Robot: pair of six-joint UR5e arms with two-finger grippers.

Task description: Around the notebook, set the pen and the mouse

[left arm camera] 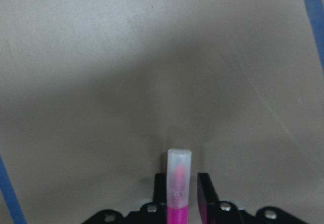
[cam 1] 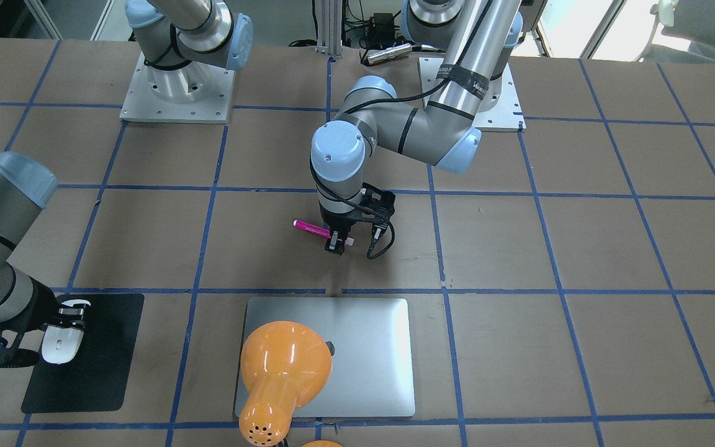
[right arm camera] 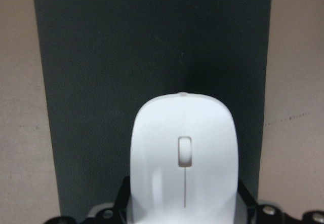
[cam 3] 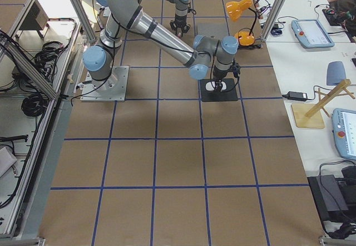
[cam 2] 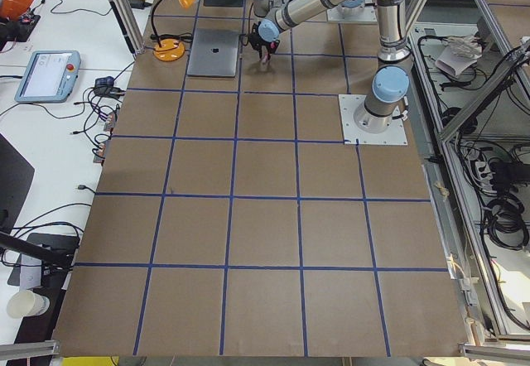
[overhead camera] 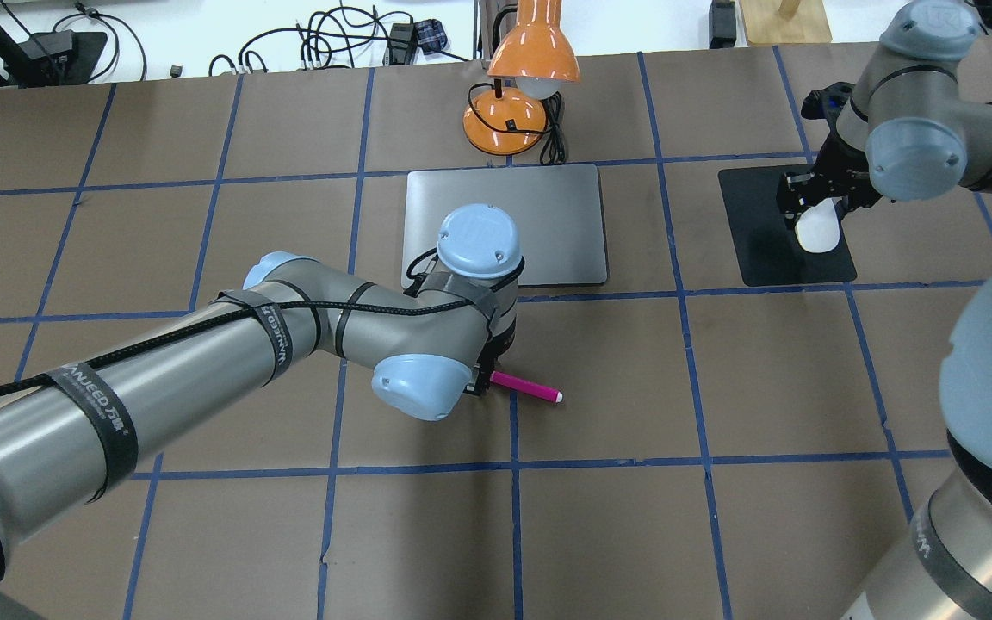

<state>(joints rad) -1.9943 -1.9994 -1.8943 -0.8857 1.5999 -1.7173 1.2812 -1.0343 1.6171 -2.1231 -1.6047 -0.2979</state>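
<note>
A table [cam 1: 581, 236] covered in brown paper is divided into squares by blue tape lines [cam 1: 643, 197]. An orange desk lamp [overhead camera: 520, 95] is stood near the table's far edge, its shade tilted downward. A black mat [cam 1: 103, 366] with rounded corners is laid flat on the paper. Loose cables [overhead camera: 315, 39] are seen beyond that edge. A paper cup [cam 2: 23, 304] and a wooden stand [cam 3: 317, 109] are set on side tables.
</note>
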